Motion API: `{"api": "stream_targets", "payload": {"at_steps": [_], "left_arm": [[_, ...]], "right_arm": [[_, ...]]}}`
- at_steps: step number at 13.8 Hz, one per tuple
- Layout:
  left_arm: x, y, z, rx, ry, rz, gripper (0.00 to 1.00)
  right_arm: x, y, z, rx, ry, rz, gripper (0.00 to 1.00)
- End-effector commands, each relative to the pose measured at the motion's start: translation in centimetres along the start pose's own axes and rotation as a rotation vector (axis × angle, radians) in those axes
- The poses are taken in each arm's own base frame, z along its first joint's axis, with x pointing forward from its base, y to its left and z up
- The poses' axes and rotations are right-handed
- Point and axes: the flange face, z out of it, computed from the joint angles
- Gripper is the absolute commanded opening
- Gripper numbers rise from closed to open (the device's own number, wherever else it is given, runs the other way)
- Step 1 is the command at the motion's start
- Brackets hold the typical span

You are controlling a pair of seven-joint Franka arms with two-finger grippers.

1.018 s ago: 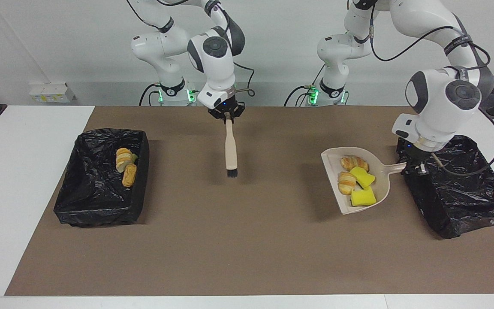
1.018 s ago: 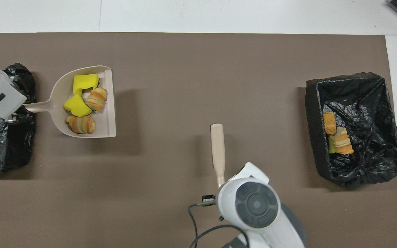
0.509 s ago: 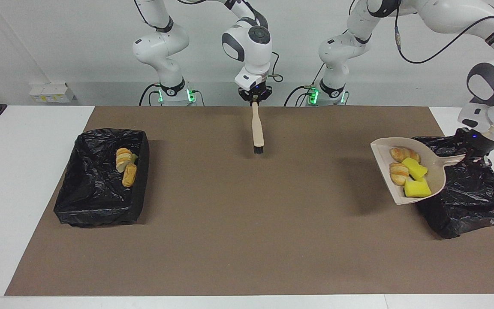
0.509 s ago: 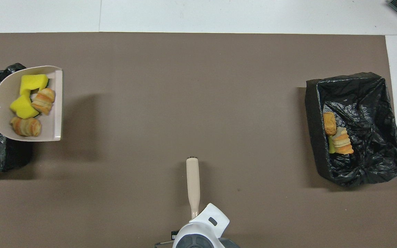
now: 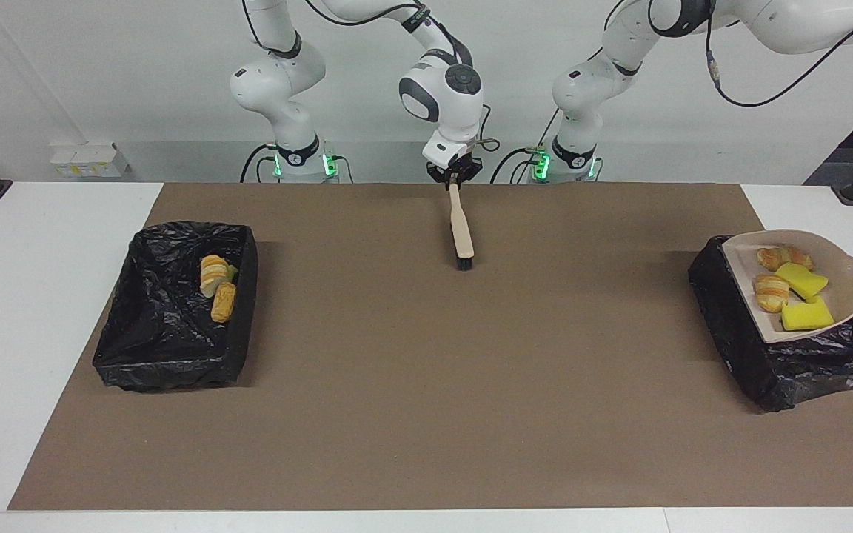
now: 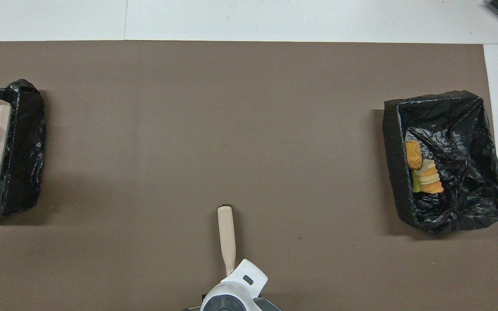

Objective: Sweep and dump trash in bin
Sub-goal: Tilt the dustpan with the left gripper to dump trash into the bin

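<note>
Plain white wall point(image 5: 101, 74); white table point(image 5: 41, 333) under brown mat point(image 5: 426, 407); even light.

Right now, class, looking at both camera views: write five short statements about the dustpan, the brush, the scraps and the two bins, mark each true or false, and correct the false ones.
1. The dustpan is over the bin at the left arm's end. True.
2. The dustpan is empty. False: it carries two yellow sponge chunks and two bread lumps.
3. The right gripper holds the brush. True.
4. The brush bristles rest inside a bin. False: they hang over the brown mat.
5. The bin at the right arm's end already contains scraps. True.
</note>
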Motion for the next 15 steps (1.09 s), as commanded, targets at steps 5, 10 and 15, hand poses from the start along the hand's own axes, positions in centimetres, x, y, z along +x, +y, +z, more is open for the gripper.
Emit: {"api": "stream_targets", "payload": {"at_steps": [5,10,15], "left_arm": [[0.4,0.4,-0.7,-0.019,-0.384,-0.002,0.0],[1.8,1.5,-2.9,-0.023,-0.597,-0.062,0.0],[2.4,1.1,-7.0,-0.047,-0.779,-0.008,0.0]], "right_arm": [[3.4,-0.6,-1.5,0.042,0.002,0.069,1.0],[10.4,7.4,-9.6,0.133,0.126,0.234,1.0],[14.6,17.2,-18.5,0.094,0.127,0.294,1.0]]}}
